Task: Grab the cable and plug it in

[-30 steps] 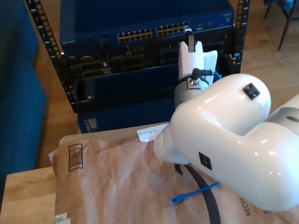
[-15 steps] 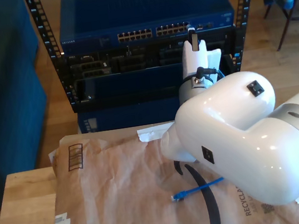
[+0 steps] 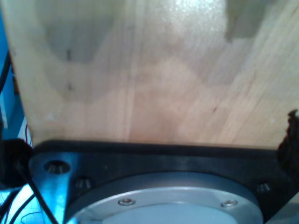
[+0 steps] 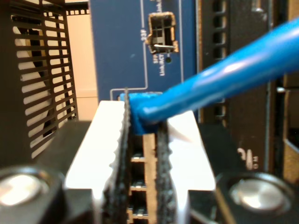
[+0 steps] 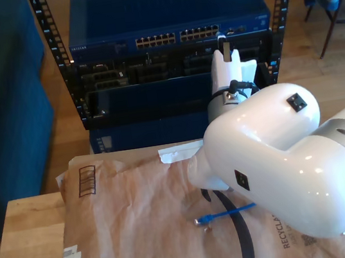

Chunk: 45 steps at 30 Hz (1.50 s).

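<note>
With my second gripper (image 4: pixel 142 154) clamped on the cable (image 4: pixel 219 84), its plug end points straight ahead at the switch (image 5: pixel 165 16), ports (image 5: pixel 177 37) just beyond.

The switch (image 5: pixel 166 23) sat in the rack (image 5: pixel 55 62), behind the table (image 5: pixel 29 231). Paper (image 5: pixel 141 224) lay on the table, the cable (image 5: pixel 221 214) on it.

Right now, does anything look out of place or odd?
Nothing damaged or spilled. My second gripper pinches the cable near the switch, and the cable's free plug lies loose on the brown paper.
</note>
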### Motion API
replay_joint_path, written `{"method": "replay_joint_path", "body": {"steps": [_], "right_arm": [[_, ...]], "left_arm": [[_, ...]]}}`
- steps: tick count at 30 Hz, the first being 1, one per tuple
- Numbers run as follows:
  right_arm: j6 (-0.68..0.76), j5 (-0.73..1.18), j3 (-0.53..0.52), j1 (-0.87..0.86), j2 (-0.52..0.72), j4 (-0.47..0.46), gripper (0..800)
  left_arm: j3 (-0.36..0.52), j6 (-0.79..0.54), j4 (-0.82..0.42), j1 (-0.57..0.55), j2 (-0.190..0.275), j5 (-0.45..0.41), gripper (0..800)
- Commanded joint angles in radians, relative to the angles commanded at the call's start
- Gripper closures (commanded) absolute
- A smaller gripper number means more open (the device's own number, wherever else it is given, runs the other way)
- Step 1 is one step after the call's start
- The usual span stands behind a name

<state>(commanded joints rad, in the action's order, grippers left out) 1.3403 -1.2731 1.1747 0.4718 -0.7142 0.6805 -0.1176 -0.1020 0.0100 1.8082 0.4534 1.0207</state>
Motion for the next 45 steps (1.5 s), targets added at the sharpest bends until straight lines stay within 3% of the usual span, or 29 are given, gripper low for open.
{"method": "replay_joint_path", "body": {"steps": [45], "right_arm": [[0.006, -0.003, 0.051, -0.008, -0.035, -0.005, 800]], "left_arm": [[0.0, 0.0, 0.0, 0.0, 0.0, 0.0, 0]]}}
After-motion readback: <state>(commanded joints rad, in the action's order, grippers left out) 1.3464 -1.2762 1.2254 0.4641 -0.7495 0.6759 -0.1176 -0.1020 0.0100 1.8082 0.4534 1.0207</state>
